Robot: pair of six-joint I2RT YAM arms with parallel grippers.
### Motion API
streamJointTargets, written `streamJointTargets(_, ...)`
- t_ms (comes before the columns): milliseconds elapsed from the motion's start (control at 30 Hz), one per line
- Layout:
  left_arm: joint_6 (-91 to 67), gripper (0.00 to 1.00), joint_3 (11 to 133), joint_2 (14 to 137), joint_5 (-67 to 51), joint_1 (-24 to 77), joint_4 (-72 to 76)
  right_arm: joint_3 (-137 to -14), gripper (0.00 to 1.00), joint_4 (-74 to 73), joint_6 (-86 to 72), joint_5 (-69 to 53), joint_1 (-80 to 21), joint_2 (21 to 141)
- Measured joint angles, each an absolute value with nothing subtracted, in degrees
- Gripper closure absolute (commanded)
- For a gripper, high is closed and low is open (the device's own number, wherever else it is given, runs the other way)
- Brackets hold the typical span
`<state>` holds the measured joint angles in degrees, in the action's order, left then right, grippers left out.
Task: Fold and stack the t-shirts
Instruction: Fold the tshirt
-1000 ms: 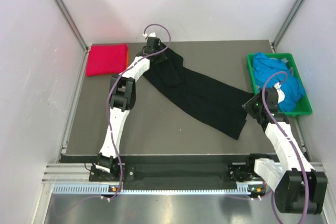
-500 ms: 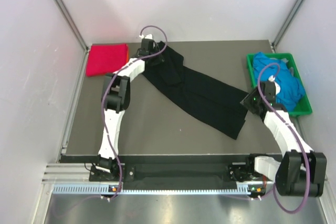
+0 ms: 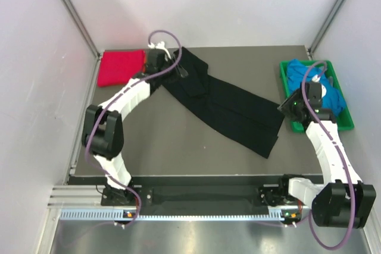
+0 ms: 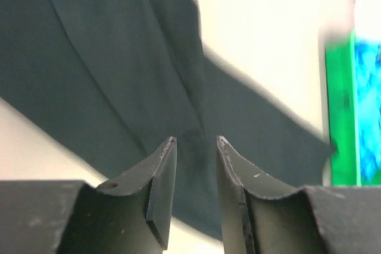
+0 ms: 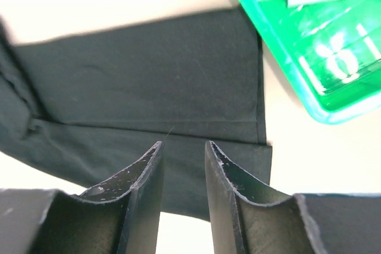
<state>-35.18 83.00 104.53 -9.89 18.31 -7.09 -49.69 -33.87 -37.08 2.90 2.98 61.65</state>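
Lying diagonally on the counter (image 3: 166,141), the black t-shirt (image 3: 232,108) forms a long flat strip from the far-left area down toward the right edge. The left end effector (image 4: 196,141) hangs over its far end, fingers slightly spread, nothing between them. The right end effector (image 5: 181,144) hangs over the shirt's right end beside the green crate (image 3: 339,127), fingers also parted, empty. Magenta-red t-shirt (image 3: 121,67) folded at far-left corner. Blue t-shirts (image 3: 296,74) bunched inside the crate.

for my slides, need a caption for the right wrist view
Right gripper, jaws parted, poised over the spread black t-shirt beside the green crate.
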Motion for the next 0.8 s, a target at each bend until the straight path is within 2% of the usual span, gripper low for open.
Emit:
streamJointTargets(200, -51.03, 0.60, 63.44, 94.54, -2.22, 39.59, -4.23, -55.68, 0.66, -39.55, -38.04, 4.89, 3.62, 58.35)
streamJointTargets(333, -64.66, 0.60, 61.69, 96.33, 0.82, 52.90, -4.80, -56.75, 0.65, -43.11, -38.61, 6.33, 3.66, 56.38)
streamJointTargets(500, -74.30, 0.59, 70.59, 105.54, 5.19, 59.40, -9.06, -56.73, 0.65, -47.62, -38.70, 7.40, 3.70, 53.91)
streamJointTargets(800, -82.28, 0.60, 73.67, 113.67, 8.67, 63.99, -8.75, -56.55, 0.65, -49.80, -38.52, 8.36, 3.81, 49.58)
